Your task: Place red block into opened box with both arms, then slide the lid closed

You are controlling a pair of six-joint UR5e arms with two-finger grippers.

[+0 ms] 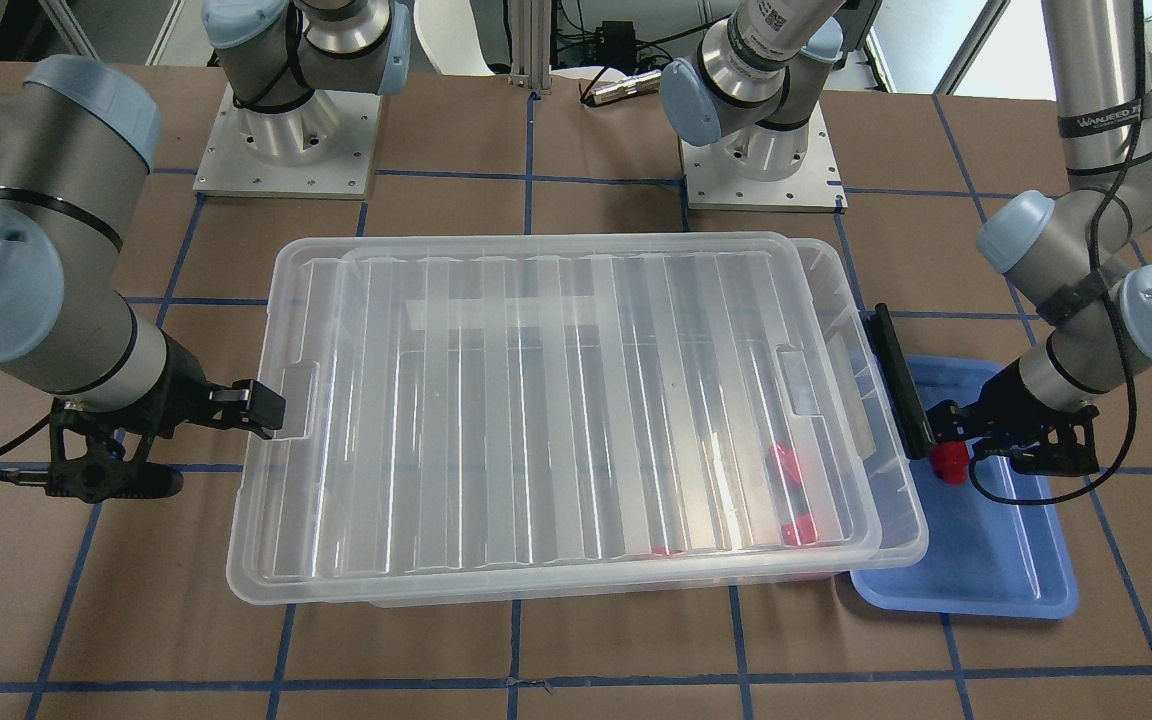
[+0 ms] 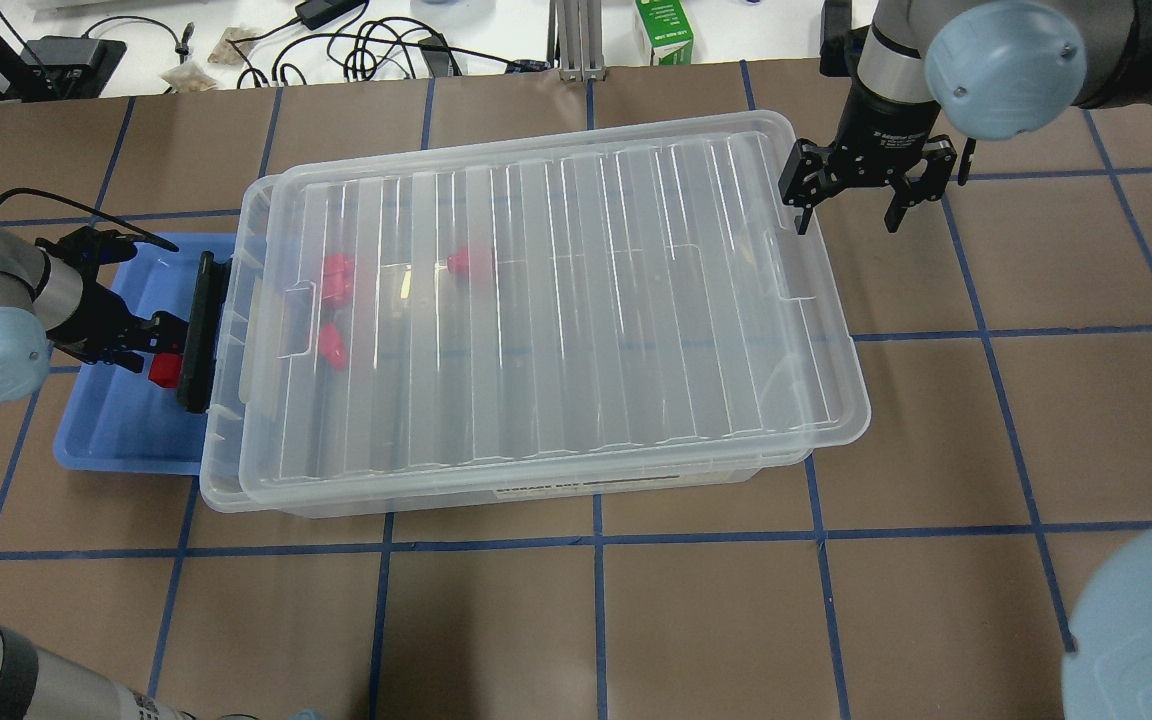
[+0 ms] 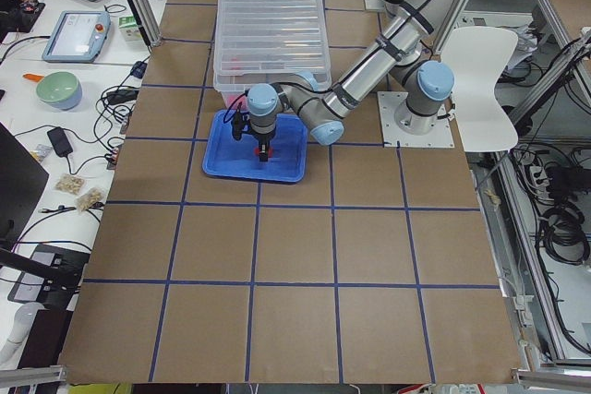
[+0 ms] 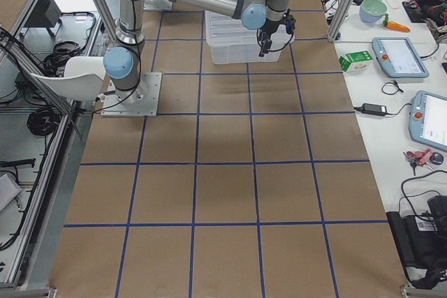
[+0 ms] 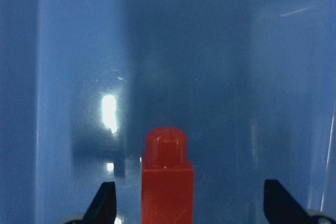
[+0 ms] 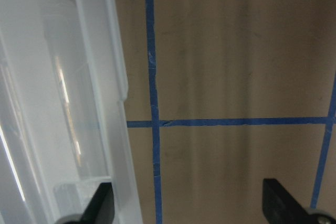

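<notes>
Left wrist-mounted: one red block (image 5: 167, 182) in blue tray (image 5: 236, 77) beside box (image 2: 221, 440), long axis up-frame, stepped end away; left gripper (image 5: 189, 187) spread wide, not touching it. Three more red blocks (image 2: 336, 278) inside box, under lid (image 2: 586, 300); right gripper (image 2: 848, 222) spread wide at box's far end.

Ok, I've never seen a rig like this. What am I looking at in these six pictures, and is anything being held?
Two robot arms are bolted to a paper-covered table. Two pictures look down on it, one from behind the robot and one facing it. Two are taken from the table's ends, and two come from cameras on the wrists. In the middle sits a clear box with its ribbed lid on top, offset toward the robot's right, leaving a narrow strip uncovered. Three red blocks show through it. The left gripper is open over a blue tray, fingers either side of another red block without touching it. The right gripper is open beside the lid's other end. Nothing is held.
</notes>
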